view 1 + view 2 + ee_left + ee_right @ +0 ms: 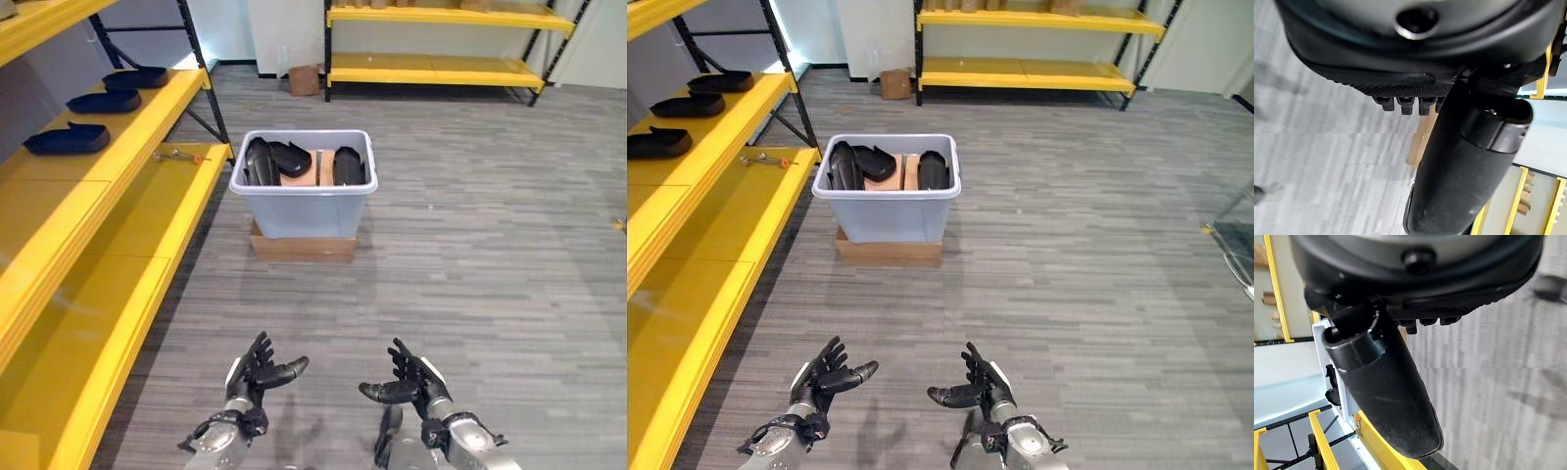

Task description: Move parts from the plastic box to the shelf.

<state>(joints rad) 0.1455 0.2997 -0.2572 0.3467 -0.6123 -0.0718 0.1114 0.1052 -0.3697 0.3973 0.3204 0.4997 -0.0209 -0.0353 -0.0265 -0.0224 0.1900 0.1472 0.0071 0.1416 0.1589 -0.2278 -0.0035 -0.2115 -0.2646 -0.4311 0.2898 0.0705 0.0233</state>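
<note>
A pale plastic box point(304, 201) stands on a flat cardboard base on the floor ahead, holding several black parts point(261, 162). Three more black parts point(69, 140) lie on the yellow shelf point(108, 162) at the left. My left hand point(257, 374) and right hand point(411, 382) hover low near the bottom of the view, well short of the box, palms facing each other. Both hands are open and hold nothing. The right wrist view shows the box point(1320, 362) past the thumb.
A small tool point(178, 154) lies on the lower yellow shelf board by the box. A second yellow rack point(431, 69) stands at the back, with a cardboard carton point(304, 78) on the floor beside it. Grey plank floor lies between me and the box.
</note>
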